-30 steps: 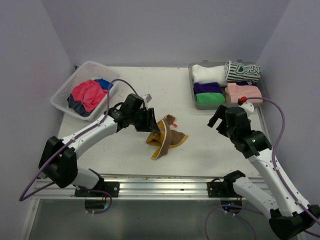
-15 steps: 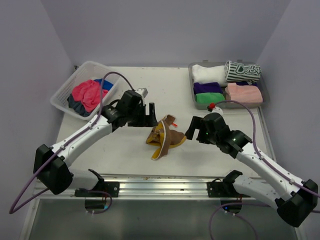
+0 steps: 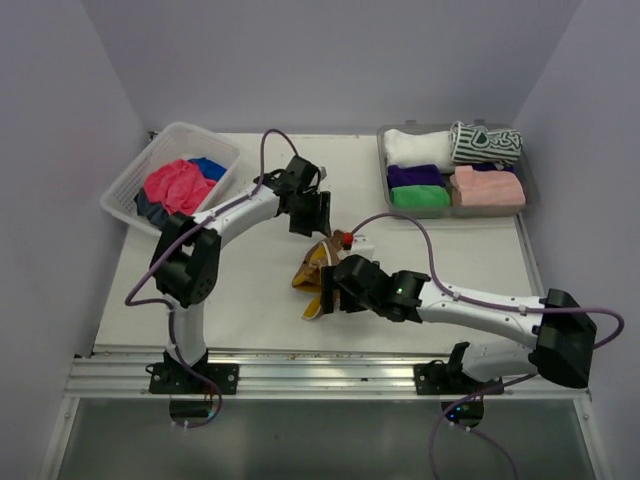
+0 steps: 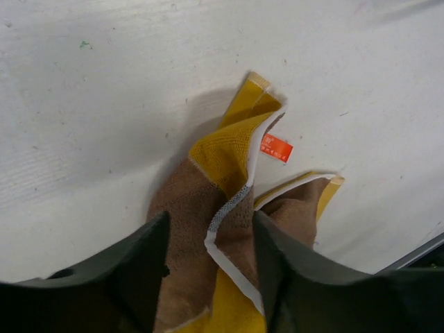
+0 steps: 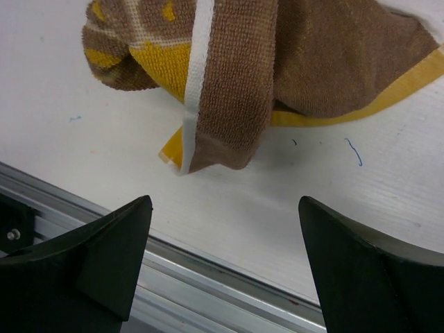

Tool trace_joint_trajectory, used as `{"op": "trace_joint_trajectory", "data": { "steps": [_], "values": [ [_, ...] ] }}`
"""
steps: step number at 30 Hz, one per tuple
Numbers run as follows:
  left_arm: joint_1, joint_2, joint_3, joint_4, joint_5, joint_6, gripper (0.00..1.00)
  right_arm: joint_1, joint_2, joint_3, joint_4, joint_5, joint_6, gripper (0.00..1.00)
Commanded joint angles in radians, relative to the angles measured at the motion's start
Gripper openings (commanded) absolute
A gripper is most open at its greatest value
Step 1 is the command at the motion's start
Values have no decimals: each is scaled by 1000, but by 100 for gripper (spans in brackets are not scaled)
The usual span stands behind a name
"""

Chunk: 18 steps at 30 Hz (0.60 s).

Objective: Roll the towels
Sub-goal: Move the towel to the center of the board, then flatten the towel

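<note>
A crumpled yellow-and-brown towel [image 3: 312, 268] lies in a heap mid-table, with a small red tag [image 4: 276, 147] on its edge. My left gripper [image 3: 312, 222] hovers over its far side. In the left wrist view the left gripper [image 4: 208, 239] is open, with the towel [image 4: 208, 201] showing between its fingers [image 4: 142, 270]. My right gripper [image 3: 332, 292] is low at the towel's near side and covers part of it. In the right wrist view the right gripper [image 5: 223, 208] is wide open and empty, with the towel's [image 5: 277, 62] near corner just beyond its fingertips [image 5: 135, 215].
A white lattice basket [image 3: 128, 205] at the back left holds pink [image 3: 172, 186] and blue towels. A grey tray [image 3: 528, 180] at the back right holds rolled white, striped, purple, green and pink towels. The table's metal front rail [image 5: 208, 277] runs just under the right gripper.
My right arm has swung from the right side to the towel's near edge. My left arm has moved farther back, over the towel's far side. The towel has stayed put.
</note>
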Motion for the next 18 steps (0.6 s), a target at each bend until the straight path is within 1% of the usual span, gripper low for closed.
{"op": "trace_joint_trajectory", "data": {
  "steps": [1, 2, 3, 4, 5, 6, 8, 9, 11, 12, 13, 18],
  "values": [
    [5, 31, 63, 1, 105, 47, 49, 14, 72, 35, 91, 76, 62, 86],
    [7, 34, 63, -1, 105, 47, 37, 14, 82, 27, 105, 83, 65, 81],
    [7, 34, 63, 1, 107, 49, 12, 14, 88, 24, 111, 93, 70, 71],
    [5, 32, 68, -7, 108, 49, 1, 14, 105, 19, 130, 111, 82, 66],
    [11, 31, 70, -11, 111, 50, 0, 14, 114, 18, 140, 122, 82, 61],
    [14, 26, 68, -13, 117, 52, 0, 14, 126, 21, 153, 137, 79, 54],
    [24, -3, 56, -7, 119, 53, 0, 9, 166, 44, 177, 156, 48, 44],
    [34, -15, 50, -2, 119, 53, 0, 9, 180, 53, 180, 166, 39, 34],
    [54, -52, 30, 8, 122, 53, 0, -6, 211, 80, 179, 172, 18, 22],
    [62, -66, 24, 11, 122, 50, 0, -11, 214, 88, 174, 177, 13, 5],
    [68, -87, 16, 16, 124, 47, 0, -17, 217, 96, 165, 179, 10, 0],
    [100, -126, -22, 41, 136, 35, 0, -20, 196, 90, 144, 176, 21, 0]
  ]
}}
